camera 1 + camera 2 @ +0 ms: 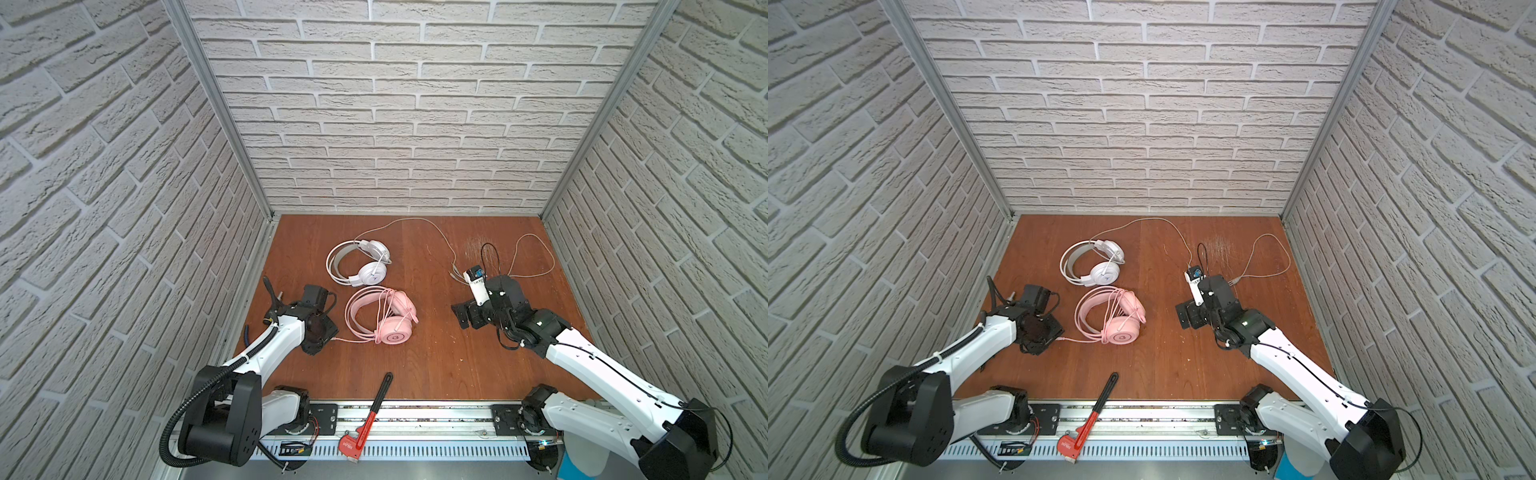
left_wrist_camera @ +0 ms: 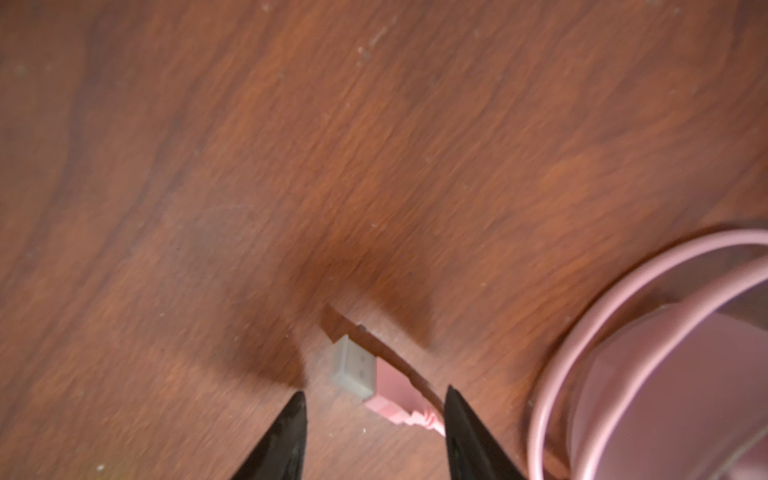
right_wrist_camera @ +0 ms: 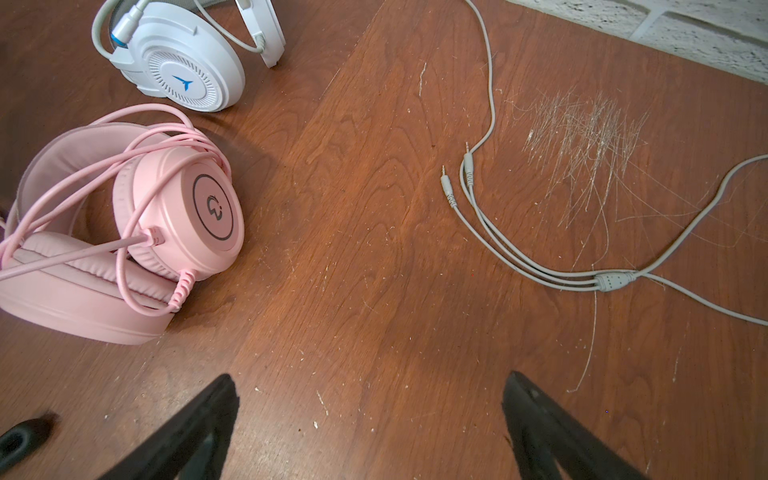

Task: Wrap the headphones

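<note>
The pink headphones [image 1: 384, 318] [image 1: 1113, 316] [image 3: 124, 232] lie near the table's middle, their pink cable looped over the earcups. Its USB plug [image 2: 357, 370] rests on the wood between the fingers of my left gripper [image 2: 375, 390] [image 1: 320, 337], which is closing; one finger touches the cable just behind the plug. The white headphones [image 1: 359, 262] [image 1: 1092, 262] [image 3: 183, 62] lie behind the pink pair. Their grey cable [image 1: 440, 237] trails right to a splitter [image 3: 615, 280] and jack plugs [image 3: 457, 178]. My right gripper [image 3: 370, 374] [image 1: 461, 316] hovers open over bare wood with nothing between its fingers.
A red-and-black pipe wrench [image 1: 370, 415] [image 1: 1092, 415] lies at the table's front edge, across the metal rail [image 1: 415, 415]. Brick-patterned walls [image 1: 395, 124] close in the back and both sides. A scratched patch [image 3: 582, 137] marks the wood near the grey cable.
</note>
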You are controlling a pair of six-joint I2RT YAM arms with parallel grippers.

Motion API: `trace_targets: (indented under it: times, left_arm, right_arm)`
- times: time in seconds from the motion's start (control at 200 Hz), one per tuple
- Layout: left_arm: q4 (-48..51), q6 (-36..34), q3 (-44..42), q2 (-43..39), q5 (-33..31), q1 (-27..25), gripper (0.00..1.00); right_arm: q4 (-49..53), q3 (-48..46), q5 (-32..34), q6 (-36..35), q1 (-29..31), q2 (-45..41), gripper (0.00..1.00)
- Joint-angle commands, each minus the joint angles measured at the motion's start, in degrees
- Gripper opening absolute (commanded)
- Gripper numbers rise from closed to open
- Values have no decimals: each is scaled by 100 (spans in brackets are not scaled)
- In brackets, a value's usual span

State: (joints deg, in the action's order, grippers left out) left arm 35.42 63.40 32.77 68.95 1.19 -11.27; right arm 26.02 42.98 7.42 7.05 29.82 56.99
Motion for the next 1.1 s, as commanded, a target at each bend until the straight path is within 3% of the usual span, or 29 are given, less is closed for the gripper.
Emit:
trace_targets:
  times: [0.0, 0.325, 0.73, 1.095]
  left_arm:
    - [-159, 176, -215, 49, -46, 37, 50]
    - [-354, 226, -204, 373, -235, 42, 28]
    - [-193, -33, 171, 149, -457, 37, 0]
    - [-98, -1085, 652, -412, -209, -21, 0]
  right_arm:
    - [-119, 142, -21, -14, -29, -40, 100]
    - [-159, 96, -230, -5, -34, 47, 100]
    - [-19, 199, -889, -79, -31, 320, 100]
    - [17, 264, -988, -107, -29, 435, 100]
